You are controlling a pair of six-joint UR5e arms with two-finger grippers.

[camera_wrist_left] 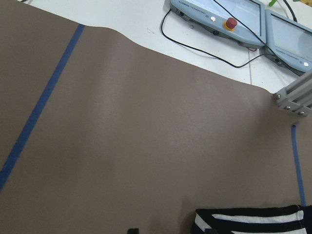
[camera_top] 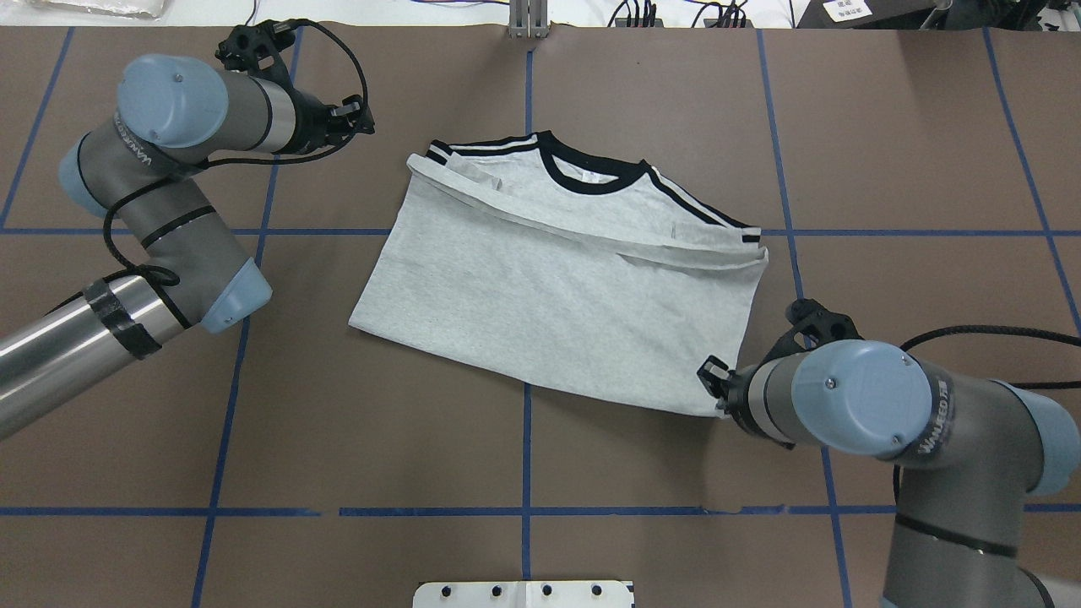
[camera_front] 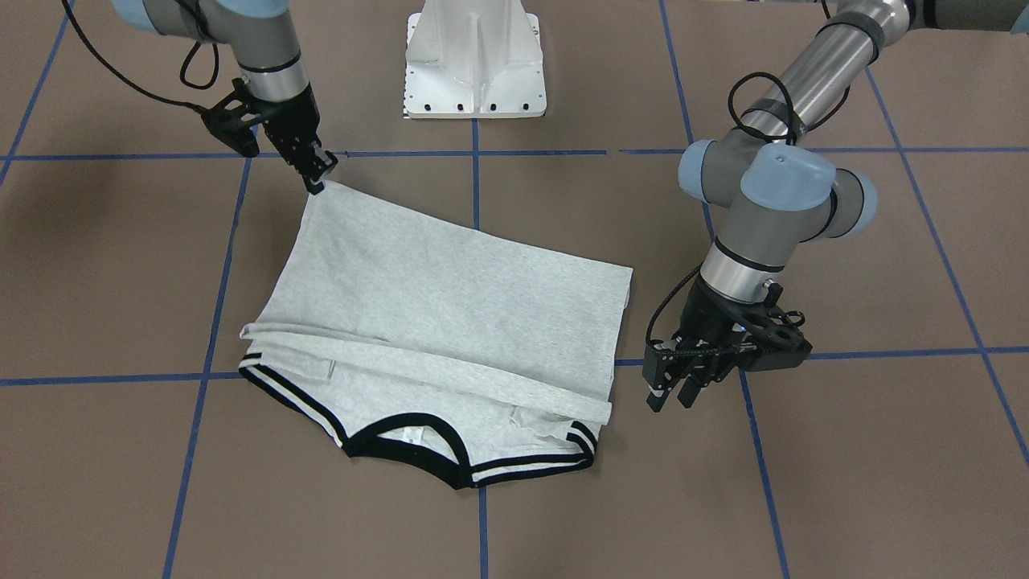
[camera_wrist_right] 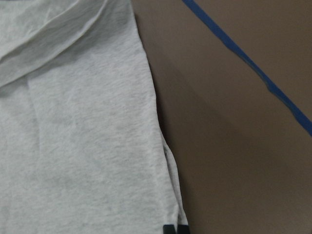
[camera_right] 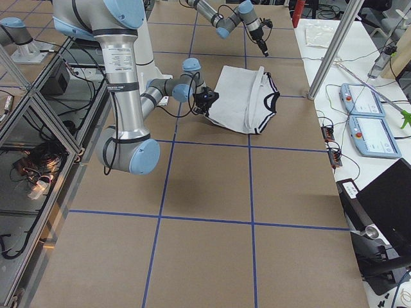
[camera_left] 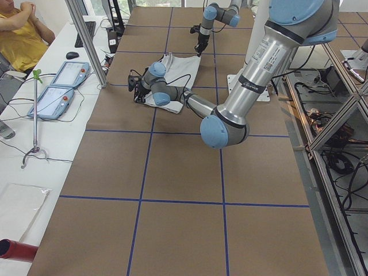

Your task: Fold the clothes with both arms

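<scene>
The grey T-shirt [camera_front: 450, 289] [camera_top: 549, 295] lies on the brown table, its lower part folded up over the front. The black collar [camera_front: 410, 434] and black-and-white shoulder stripes face the operators' side, and no print shows. My right gripper [camera_front: 317, 178] [camera_top: 716, 393] is shut on the shirt's folded corner nearest the robot. The right wrist view shows that fabric edge [camera_wrist_right: 161, 146] running down to the fingertips. My left gripper [camera_front: 671, 396] [camera_top: 359, 118] hangs open just off the shirt's striped shoulder corner, holding nothing. The striped sleeve [camera_wrist_left: 253, 222] sits at the bottom of the left wrist view.
The white base pedestal [camera_front: 474, 64] stands at the robot's side of the table. Blue tape lines [camera_front: 474, 153] grid the brown cover. Two teach pendants [camera_wrist_left: 219, 17] [camera_left: 57, 86] and an aluminium post [camera_left: 86, 40] are past the far edge, where a seated person [camera_left: 17, 34] is.
</scene>
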